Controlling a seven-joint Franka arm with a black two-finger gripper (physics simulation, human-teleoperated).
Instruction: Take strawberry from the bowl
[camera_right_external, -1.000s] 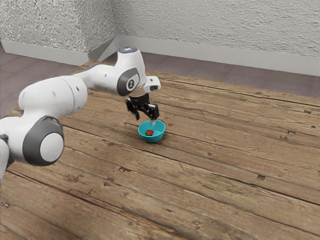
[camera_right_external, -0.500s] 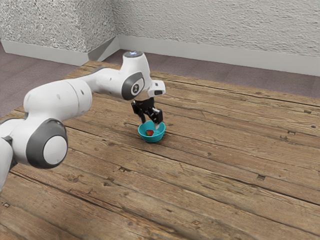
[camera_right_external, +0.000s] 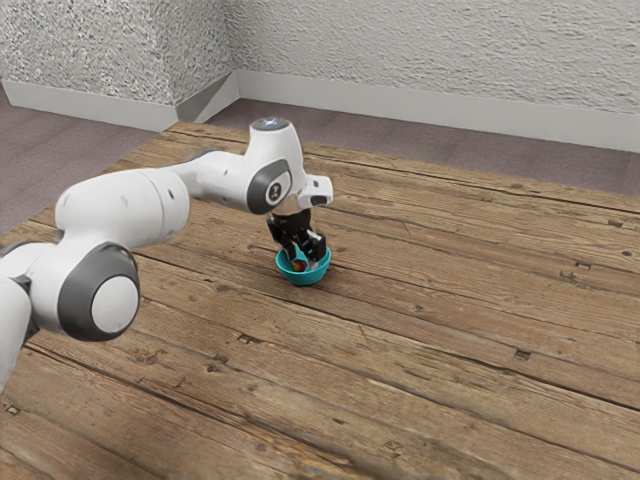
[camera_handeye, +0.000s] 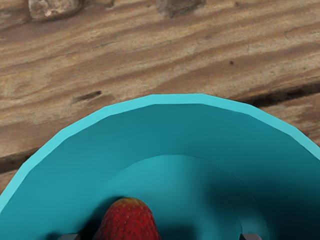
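Reaching down into the teal bowl (camera_right_external: 304, 279) with fingers (camera_right_external: 306, 262) spread wide, gripping nothing. Straddling the strawberry (camera_handeye: 127, 222), standing closer to it on one side.

the strawberry (camera_handeye: 127, 222) is red and seed-flecked, paling to yellow at one end, and lies low inside the bowl (camera_handeye: 177, 99), off its middle toward the exterior view's left. the bowl is round and teal, with a lighter, faceted rim, upright on the wooden surface (camera_handeye: 150, 55).
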